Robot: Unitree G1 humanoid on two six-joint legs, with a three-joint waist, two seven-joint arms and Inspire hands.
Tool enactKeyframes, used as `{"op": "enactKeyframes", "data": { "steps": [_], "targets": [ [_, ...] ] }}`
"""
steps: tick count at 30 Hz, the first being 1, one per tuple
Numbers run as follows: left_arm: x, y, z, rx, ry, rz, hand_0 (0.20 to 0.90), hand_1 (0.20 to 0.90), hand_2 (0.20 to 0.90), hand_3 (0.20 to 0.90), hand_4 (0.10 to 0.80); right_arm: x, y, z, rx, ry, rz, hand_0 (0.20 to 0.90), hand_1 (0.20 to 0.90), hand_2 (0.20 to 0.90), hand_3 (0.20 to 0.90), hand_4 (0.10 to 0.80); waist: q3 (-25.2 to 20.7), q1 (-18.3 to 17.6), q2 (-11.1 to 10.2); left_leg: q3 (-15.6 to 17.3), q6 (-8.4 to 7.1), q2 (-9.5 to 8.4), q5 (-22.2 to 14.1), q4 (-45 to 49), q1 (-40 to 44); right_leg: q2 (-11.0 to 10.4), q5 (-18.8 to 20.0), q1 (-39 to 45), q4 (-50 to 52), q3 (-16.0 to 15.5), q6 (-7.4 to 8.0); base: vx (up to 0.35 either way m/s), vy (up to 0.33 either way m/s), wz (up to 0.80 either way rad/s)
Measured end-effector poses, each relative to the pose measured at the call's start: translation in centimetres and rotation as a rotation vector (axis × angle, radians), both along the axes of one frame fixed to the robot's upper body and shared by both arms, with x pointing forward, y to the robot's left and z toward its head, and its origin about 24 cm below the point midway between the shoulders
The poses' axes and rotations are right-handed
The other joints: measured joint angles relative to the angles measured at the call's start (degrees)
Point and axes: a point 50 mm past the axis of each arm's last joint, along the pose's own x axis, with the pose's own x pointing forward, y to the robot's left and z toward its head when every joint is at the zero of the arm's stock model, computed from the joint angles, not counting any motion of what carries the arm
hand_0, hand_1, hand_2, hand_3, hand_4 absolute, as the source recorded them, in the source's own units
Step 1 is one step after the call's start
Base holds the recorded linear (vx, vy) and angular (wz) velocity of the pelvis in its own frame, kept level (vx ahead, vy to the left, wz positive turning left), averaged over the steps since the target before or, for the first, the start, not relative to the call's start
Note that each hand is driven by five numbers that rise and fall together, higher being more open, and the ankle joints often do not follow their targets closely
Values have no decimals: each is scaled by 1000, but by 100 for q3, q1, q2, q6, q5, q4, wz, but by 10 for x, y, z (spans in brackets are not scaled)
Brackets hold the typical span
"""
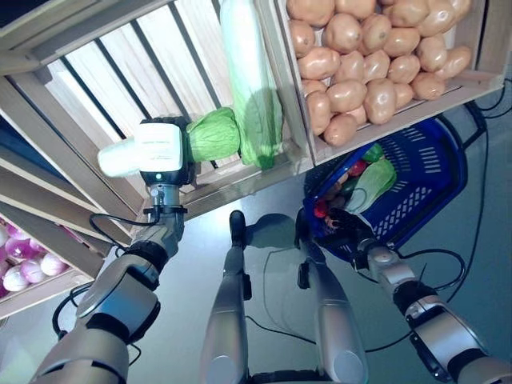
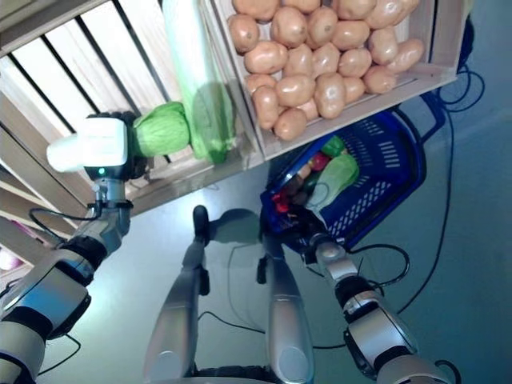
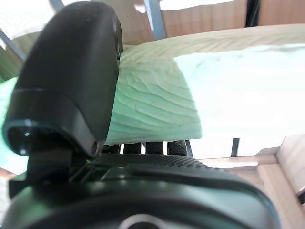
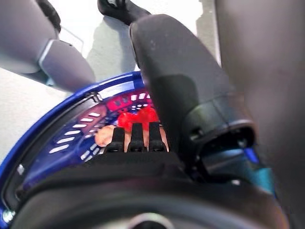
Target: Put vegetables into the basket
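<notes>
I've got the left hand (image 1: 164, 152) up at the slatted wooden crate (image 1: 120, 72), fingers and thumb wrapped round a pale green leafy cabbage (image 1: 214, 134) at the crate's front lip, beside a long pale napa cabbage (image 1: 250, 80). Next crate along is full of tan potatoes (image 1: 368, 56). My right hand (image 1: 346, 228) is open over the near rim of the blue plastic shopping basket (image 1: 432, 172), which stands on the floor in front of and below that crate; I think there's another green vegetable (image 1: 374, 182) and something red inside, though it's hard to make out.
</notes>
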Motion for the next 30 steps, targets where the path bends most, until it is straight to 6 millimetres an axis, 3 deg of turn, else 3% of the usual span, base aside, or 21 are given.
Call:
{"op": "enactKeyframes", "data": {
  "steps": [4,8,12,16,19,22,24,26,30],
  "targets": [
    [-14,1,-21,-95,16,-40,300,300,300,300,400,-9,2,-6,18,-11,15,900,900,900,900,800,-7,41,0,25,-23,27,-23,-179,665,8,-33,637,-145,-5,26,73,-10,-6],
    [-29,-1,-29,-210,-31,-88,300,300,300,300,400,-30,2,-11,74,-69,39,900,900,900,900,800,-11,84,4,-1,-2,76,-41,-320,1109,33,-46,1103,-314,-30,8,128,-51,3],
    [-58,-3,-50,-331,-37,-121,300,300,300,300,400,-56,10,-10,178,-130,38,900,900,900,900,800,-28,98,30,18,-14,95,-62,-504,1658,69,-3,1708,-622,-35,67,145,-10,-2],
    [-93,-13,-75,-471,42,-170,300,300,300,300,400,-75,3,5,256,-237,-8,900,900,900,900,800,-180,162,179,4,4,86,-210,-577,2192,72,57,2438,-1060,-96,96,241,20,5],
    [-111,-13,-80,-616,90,-208,300,300,300,300,400,-84,-7,23,291,-328,-22,900,900,900,900,800,-310,220,305,0,24,82,-286,-578,2473,76,63,2824,-1275,-133,101,226,-1,6],
    [-128,-10,-89,-897,138,-212,300,300,300,300,400,-92,-12,34,304,-385,14,900,900,900,900,800,-808,245,380,-10,5,85,-388,-579,2636,97,69,3121,-1516,-164,110,155,-27,7],
    [-129,-11,-89,-1115,150,-235,300,300,300,300,400,-94,-12,38,309,-407,31,900,900,900,900,800,-930,269,377,-10,-9,102,-440,-579,2792,112,25,3284,-1516,-169,114,170,-56,1],
    [-129,-21,-91,-1343,193,-308,300,300,300,300,400,-98,-12,36,313,-394,39,900,900,900,900,800,-1181,285,337,-13,-7,110,-490,-580,2872,117,-27,3373,-1516,-186,115,152,-54,3],
    [-125,-43,-81,-1598,274,-538,300,300,300,300,400,-108,-9,26,326,-344,54,900,900,900,900,800,-1407,357,229,-26,1,109,-511,-581,2975,114,-44,3480,-1517,-186,114,82,-31,0]
  ]
}}
